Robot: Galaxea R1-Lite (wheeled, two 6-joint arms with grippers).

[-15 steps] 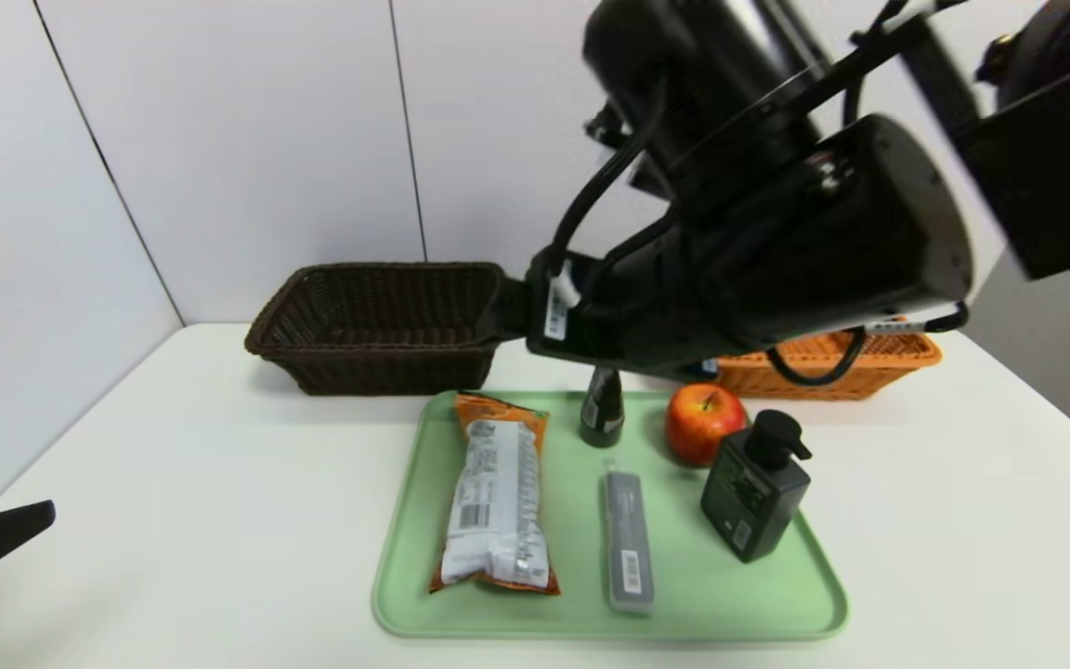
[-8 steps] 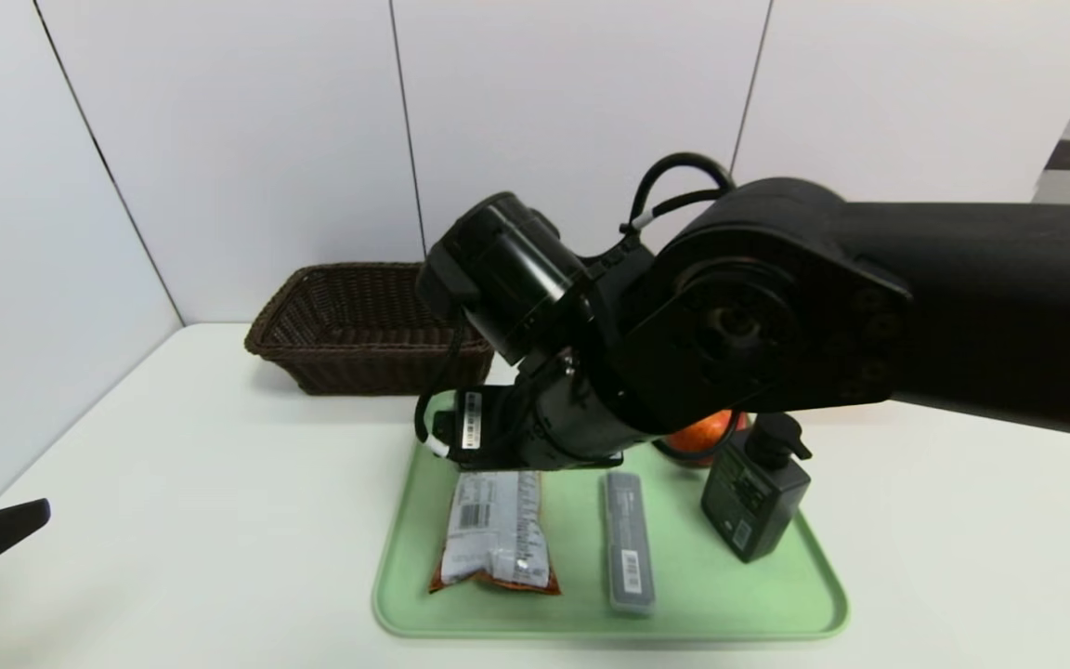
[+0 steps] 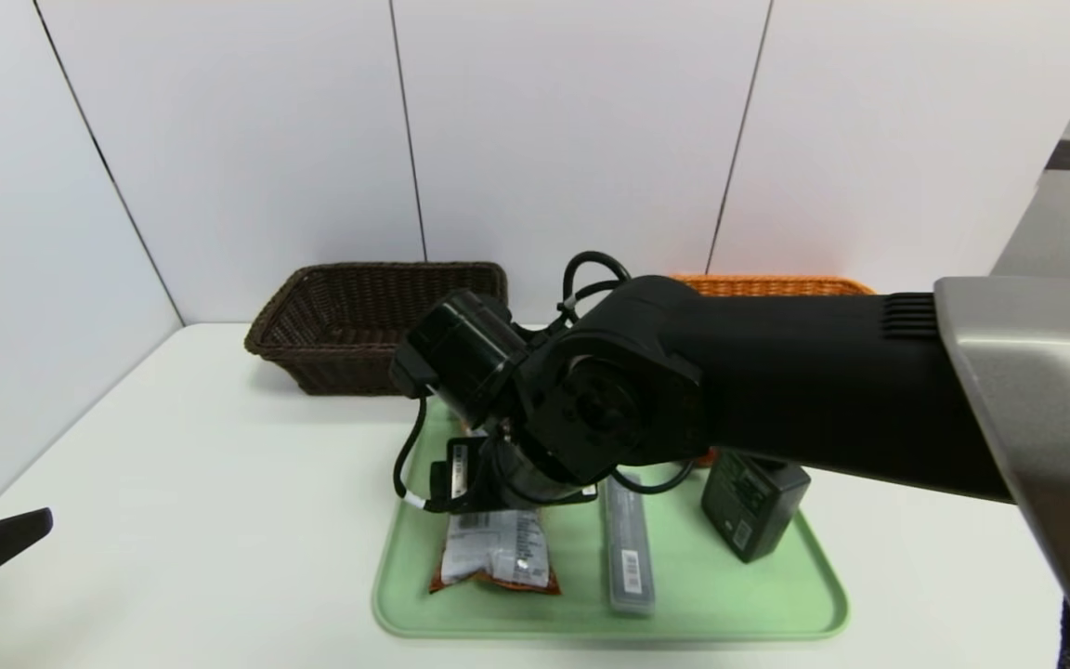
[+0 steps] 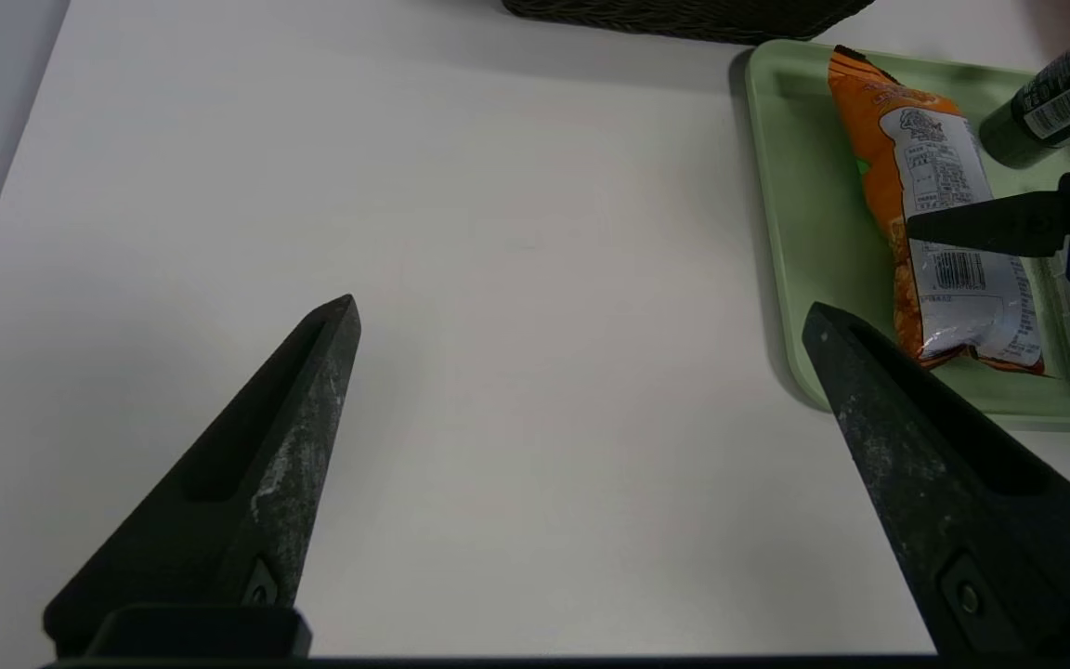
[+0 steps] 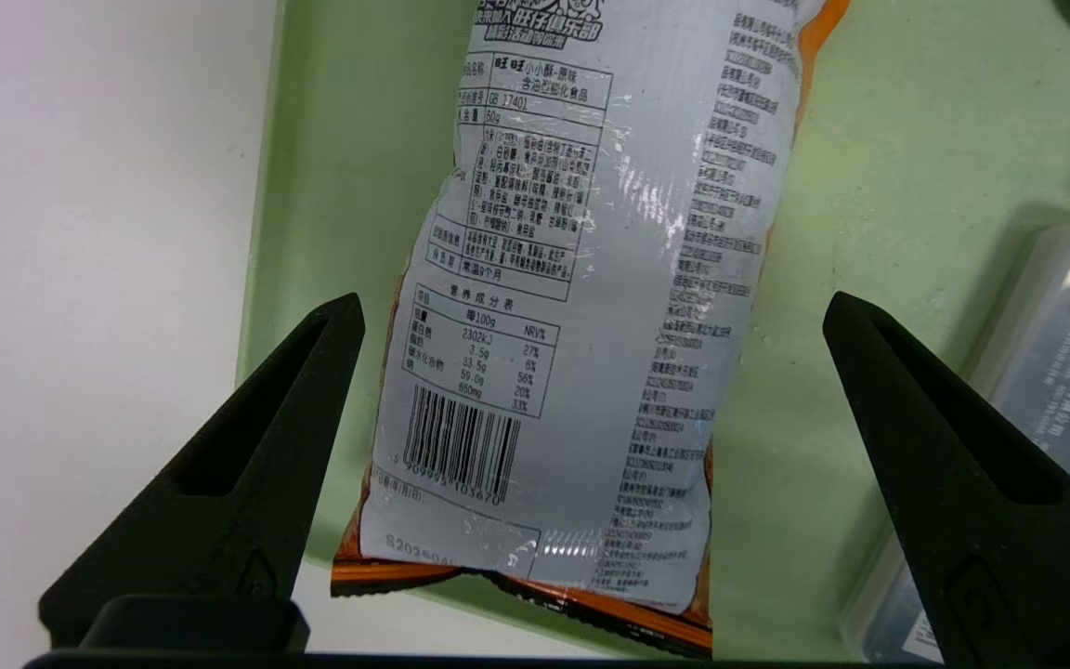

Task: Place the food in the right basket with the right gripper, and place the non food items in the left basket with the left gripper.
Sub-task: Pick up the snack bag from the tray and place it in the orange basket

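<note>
The snack packet, orange-edged with a white printed panel, lies lengthwise on the green tray. My right gripper hovers just over the packet's barcode end, open, one finger on each side and nothing held. In the head view the right arm hides the apple and the conical tube; that tube shows in the left wrist view. The grey case and the black pump bottle rest on the tray. My left gripper is open over bare table left of the tray. Dark left basket and orange right basket stand behind.
The white table ends at white wall panels behind the baskets and on the left. My right forearm stretches across the tray from the right, above the pump bottle.
My right arm has come down from higher up to low over the snack packet. The left gripper and the items on the tray have not moved.
</note>
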